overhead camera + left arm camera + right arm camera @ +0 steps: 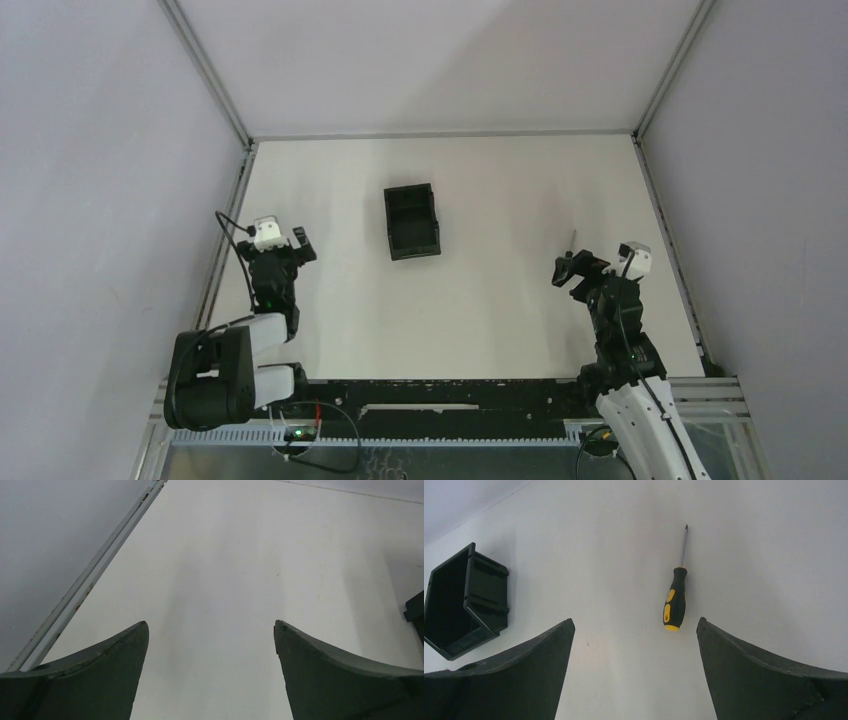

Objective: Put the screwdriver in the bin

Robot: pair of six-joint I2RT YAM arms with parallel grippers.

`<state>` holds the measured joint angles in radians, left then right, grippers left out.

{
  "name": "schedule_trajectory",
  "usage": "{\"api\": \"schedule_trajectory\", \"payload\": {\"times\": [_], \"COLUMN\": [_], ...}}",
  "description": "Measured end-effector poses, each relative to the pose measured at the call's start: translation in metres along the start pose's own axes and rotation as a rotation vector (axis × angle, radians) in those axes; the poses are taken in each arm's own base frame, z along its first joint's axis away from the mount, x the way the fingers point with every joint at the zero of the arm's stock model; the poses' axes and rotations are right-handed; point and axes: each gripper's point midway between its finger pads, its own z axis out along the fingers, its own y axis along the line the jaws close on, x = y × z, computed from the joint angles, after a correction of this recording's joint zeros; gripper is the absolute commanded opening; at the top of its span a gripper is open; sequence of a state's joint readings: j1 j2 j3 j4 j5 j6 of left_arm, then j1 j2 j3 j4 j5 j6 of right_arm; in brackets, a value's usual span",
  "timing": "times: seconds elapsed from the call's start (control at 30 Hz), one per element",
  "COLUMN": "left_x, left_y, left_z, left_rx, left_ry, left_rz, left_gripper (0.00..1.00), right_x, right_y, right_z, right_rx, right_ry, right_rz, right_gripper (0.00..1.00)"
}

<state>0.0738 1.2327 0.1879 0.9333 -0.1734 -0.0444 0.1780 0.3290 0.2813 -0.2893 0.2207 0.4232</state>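
Observation:
The screwdriver (pixel 674 600) has a yellow and black handle and a thin shaft. It lies flat on the white table, tip pointing away, just ahead of my right gripper (pixel 635 622) and towards its right finger. That gripper is open and empty. In the top view only the shaft (pixel 573 239) shows, beyond the right gripper (pixel 582 268). The black bin (pixel 411 221) stands at the table's middle back, and it also shows in the right wrist view (pixel 464 605) at far left. My left gripper (pixel 283 248) is open and empty at the table's left, over bare table (pixel 211 625).
Grey enclosure walls surround the table, with a metal rail (pixel 95 570) along the left edge. A corner of the bin (pixel 416 612) shows at the right edge of the left wrist view. The arm bases and cable tray (pixel 440 400) line the near edge.

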Motion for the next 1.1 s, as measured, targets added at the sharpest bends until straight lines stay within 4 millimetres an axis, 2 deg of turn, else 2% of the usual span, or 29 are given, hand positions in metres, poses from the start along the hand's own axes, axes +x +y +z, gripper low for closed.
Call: {"api": "schedule_trajectory", "payload": {"times": [0.17,0.27,0.37,0.5,0.57,0.63,0.67,0.73,0.77,0.83,0.97,1.03,1.1], "left_x": [0.0,0.0,0.0,0.0,0.0,0.0,0.0,0.0,0.0,0.0,0.0,0.0,0.0], "left_y": [0.0,0.0,0.0,0.0,0.0,0.0,0.0,0.0,0.0,0.0,0.0,0.0,0.0], "left_z": [0.0,0.0,0.0,0.0,0.0,0.0,0.0,0.0,0.0,0.0,0.0,0.0,0.0], "left_rx": [0.0,0.0,0.0,0.0,0.0,0.0,0.0,0.0,0.0,0.0,0.0,0.0,0.0], "left_ry": [0.0,0.0,0.0,0.0,0.0,0.0,0.0,0.0,0.0,0.0,0.0,0.0,0.0], "left_rz": [0.0,0.0,0.0,0.0,0.0,0.0,0.0,0.0,0.0,0.0,0.0,0.0,0.0], "left_gripper": [1.0,1.0,1.0,1.0,1.0,1.0,1.0,1.0,1.0,1.0,1.0,1.0,1.0], "right_x": [-0.003,-0.016,-0.053,-0.128,-0.159,-0.174,-0.176,-0.159,-0.138,-0.084,-0.002,0.028,0.047], "right_y": [0.001,0.013,0.033,0.061,0.07,0.07,0.065,0.05,0.037,0.009,-0.027,-0.037,-0.044], "right_z": [0.001,0.0,-0.002,0.005,0.02,0.044,0.061,0.09,0.104,0.12,0.127,0.124,0.12], "right_rx": [0.002,-0.033,-0.057,-0.011,0.027,0.077,0.11,0.154,0.181,0.243,0.327,0.351,0.37], "right_ry": [-0.007,-0.003,-0.03,-0.055,-0.024,0.041,0.096,0.214,0.3,0.509,0.797,0.894,0.955], "right_rz": [0.005,-0.016,-0.026,-0.032,-0.046,-0.056,-0.058,-0.056,-0.052,-0.042,-0.022,-0.024,-0.028], "right_gripper": [0.99,0.98,0.97,0.99,0.99,0.97,0.96,0.91,0.89,0.85,0.74,0.65,0.56]}}
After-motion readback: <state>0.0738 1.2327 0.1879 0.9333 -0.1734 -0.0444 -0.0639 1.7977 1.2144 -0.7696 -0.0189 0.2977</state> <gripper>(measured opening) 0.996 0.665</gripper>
